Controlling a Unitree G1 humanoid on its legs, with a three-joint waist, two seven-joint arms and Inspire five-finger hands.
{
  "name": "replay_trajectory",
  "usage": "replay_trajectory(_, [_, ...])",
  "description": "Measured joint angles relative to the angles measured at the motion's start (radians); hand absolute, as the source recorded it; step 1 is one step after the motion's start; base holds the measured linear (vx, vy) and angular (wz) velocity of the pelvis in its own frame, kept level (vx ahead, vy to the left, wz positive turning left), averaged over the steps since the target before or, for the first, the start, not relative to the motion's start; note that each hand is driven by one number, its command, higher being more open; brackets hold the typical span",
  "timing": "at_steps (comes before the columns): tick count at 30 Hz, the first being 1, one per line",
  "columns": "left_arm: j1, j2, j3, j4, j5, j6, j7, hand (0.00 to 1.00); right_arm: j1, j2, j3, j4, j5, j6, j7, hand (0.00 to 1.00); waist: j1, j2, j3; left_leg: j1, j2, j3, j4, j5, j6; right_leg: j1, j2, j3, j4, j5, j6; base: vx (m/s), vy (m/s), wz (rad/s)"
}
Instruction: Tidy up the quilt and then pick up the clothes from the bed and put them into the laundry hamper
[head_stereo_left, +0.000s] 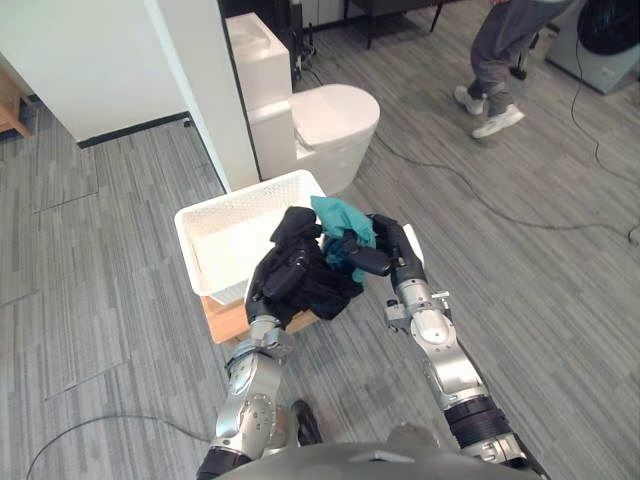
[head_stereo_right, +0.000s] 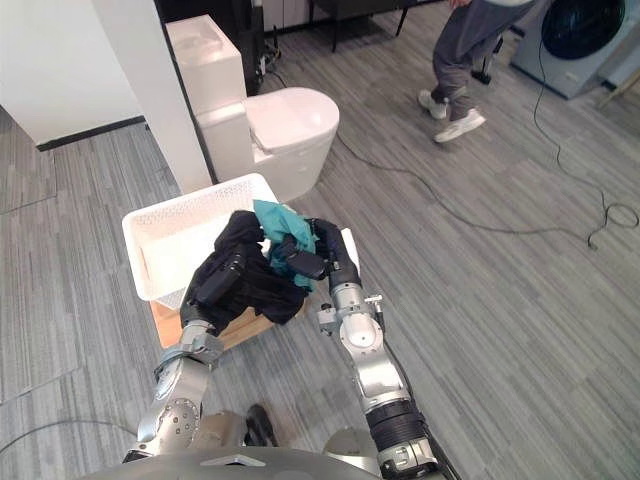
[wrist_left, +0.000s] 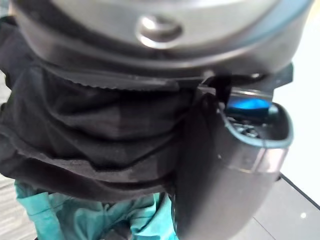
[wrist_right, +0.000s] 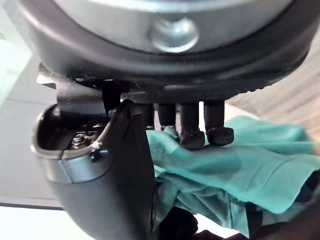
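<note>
The left hand (head_stereo_left: 285, 272) grips the crumpled black fabric garment (head_stereo_left: 330, 288) and the right hand (head_stereo_left: 385, 250) pinches the teal cloth garment (head_stereo_left: 335, 212), both hanging over the near-right corner of the white lattice plastic hamper (head_stereo_left: 215, 240), whose hollow lies toward ten o'clock.

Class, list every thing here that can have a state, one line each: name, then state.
white plastic laundry hamper: upright, the inside that shows holds nothing
black garment: bunched, held up at the hamper's near rim
teal garment: bunched, held up beside the black garment
left hand: shut on the black garment
right hand: shut on the teal garment
white toilet: lid down
</note>
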Motion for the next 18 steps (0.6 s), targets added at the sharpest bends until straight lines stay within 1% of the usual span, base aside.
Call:
replay_trajectory(1, [-0.016,0.008,-0.013,-0.001,0.000,0.000,0.000,0.00,0.000,0.001,-0.004,-0.005,0.000,0.000,-0.003,0.00,-0.011,-0.006,-0.004,0.005,-0.004,-0.021,-0.003,0.000,0.000,-0.038,0.008,0.042,0.064,-0.027,0.002,0.23,-0.063,1.19])
replay_trajectory(2, [-0.064,0.016,-0.041,-0.002,0.000,0.000,0.000,0.00,-0.006,-0.001,-0.008,-0.014,0.002,0.000,-0.011,0.00,-0.024,-0.014,-0.008,0.027,-0.015,-0.066,-0.015,0.002,-0.003,-0.095,0.036,0.098,0.091,-0.086,-0.010,0.20,-0.079,0.93])
replay_trajectory(3, [-0.085,0.016,-0.052,-0.003,0.000,0.000,0.000,0.00,-0.011,-0.001,-0.009,-0.016,0.003,0.000,-0.012,0.00,-0.030,-0.015,-0.009,0.032,-0.016,-0.085,-0.017,0.002,-0.004,-0.108,0.047,0.107,0.066,-0.109,-0.018,0.24,-0.126,1.13])
replay_trajectory(4, [-0.135,0.016,-0.075,-0.004,-0.006,-0.001,-0.001,0.00,-0.014,-0.002,-0.008,-0.038,0.005,0.000,-0.014,0.00,-0.041,-0.013,-0.011,0.033,-0.017,-0.131,-0.020,0.005,-0.009,-0.128,0.069,0.124,-0.040,-0.136,-0.040,0.18,-0.129,0.84])
replay_trajectory(5, [-0.160,0.016,-0.086,-0.004,-0.012,-0.001,-0.003,0.00,-0.016,-0.002,-0.008,-0.052,0.006,0.000,-0.014,0.00,-0.044,-0.013,-0.011,0.032,-0.017,-0.152,-0.025,0.008,-0.016,-0.135,0.082,0.135,-0.109,-0.142,-0.051,0.21,-0.191,1.11])
replay_trajectory(6, [-0.202,0.016,-0.098,-0.005,-0.029,-0.005,-0.009,0.00,-0.021,-0.002,-0.008,-0.080,0.010,0.000,-0.014,0.00,-0.058,-0.015,-0.013,0.025,-0.014,-0.194,-0.029,0.014,-0.031,-0.135,0.107,0.167,-0.282,-0.143,-0.054,0.19,-0.236,0.95])
replay_trajectory(7, [-0.219,0.017,-0.099,-0.008,-0.035,-0.011,-0.009,0.00,-0.023,-0.002,-0.009,-0.103,0.008,0.000,-0.016,0.00,-0.065,-0.022,-0.020,0.019,-0.014,-0.208,-0.025,0.013,-0.049,-0.118,0.116,0.194,-0.431,-0.103,-0.047,0.22,-0.300,0.92])
replay_trajectory(8, [-0.223,0.025,-0.099,-0.022,-0.036,-0.018,-0.009,0.00,-0.023,-0.002,-0.003,-0.124,0.008,0.000,-0.019,0.00,-0.062,-0.049,-0.039,0.010,-0.025,-0.207,-0.014,-0.002,-0.077,-0.108,0.110,0.206,-0.567,0.043,-0.053,0.25,-0.353,0.53])
replay_trajectory(9, [-0.221,0.033,-0.097,-0.033,-0.035,-0.026,-0.020,0.00,-0.041,-0.020,0.018,-0.134,0.008,0.001,-0.020,0.00,-0.041,-0.048,-0.064,0.005,0.000,-0.194,0.014,-0.035,-0.112,-0.074,0.115,0.208,-0.643,0.099,-0.009,0.22,-0.296,0.18])
replay_trajectory(10, [-0.221,0.031,-0.098,-0.035,-0.035,-0.025,-0.022,0.00,-0.046,-0.037,0.022,-0.136,0.008,0.001,-0.020,0.00,-0.033,-0.029,-0.076,-0.004,0.026,-0.177,0.026,-0.040,-0.120,-0.061,0.135,0.200,-0.683,0.118,-0.020,0.24,-0.267,-0.02])
replay_trajectory(11, [-0.221,0.032,-0.097,-0.046,-0.035,-0.025,-0.024,0.00,-0.057,-0.058,0.026,-0.146,0.008,0.004,-0.019,0.00,-0.030,-0.013,-0.087,-0.001,0.052,-0.154,0.025,-0.046,-0.130,-0.034,0.154,0.191,-0.730,0.129,-0.024,0.21,-0.190,-0.10])
replay_trajectory(12, [-0.221,0.030,-0.091,-0.055,-0.035,-0.025,-0.033,0.00,-0.074,-0.078,0.030,-0.152,0.008,0.004,-0.020,0.00,-0.027,-0.001,-0.094,0.020,0.072,-0.136,0.008,-0.046,-0.141,-0.008,0.176,0.184,-0.759,0.138,-0.032,0.23,-0.192,-0.12])
replay_trajectory(13, [-0.221,0.030,-0.085,-0.064,-0.035,-0.025,-0.041,0.00,-0.088,-0.080,0.030,-0.162,0.008,0.012,-0.022,0.00,-0.027,0.003,-0.096,0.056,0.084,-0.122,-0.018,-0.039,-0.153,0.017,0.192,0.188,-0.771,0.140,-0.036,0.17,-0.137,-0.14])
replay_trajectory(15, [-0.222,0.029,-0.080,-0.094,-0.036,-0.026,-0.058,0.00,-0.093,-0.080,0.035,-0.205,0.008,0.016,-0.028,0.00,-0.030,0.008,-0.104,0.095,0.091,-0.103,-0.040,-0.036,-0.158,0.046,0.205,0.195,-0.787,0.146,-0.044,0.12,-0.068,-0.20])
replay_trajectory(18, [-0.249,0.027,-0.078,-0.145,-0.037,-0.035,-0.063,0.00,-0.123,-0.081,0.038,-0.260,0.015,0.016,-0.037,0.00,-0.034,0.011,-0.129,0.101,0.076,-0.091,-0.048,-0.036,-0.158,0.053,0.193,0.196,-0.802,0.153,-0.045,0.06,0.022,-0.06])
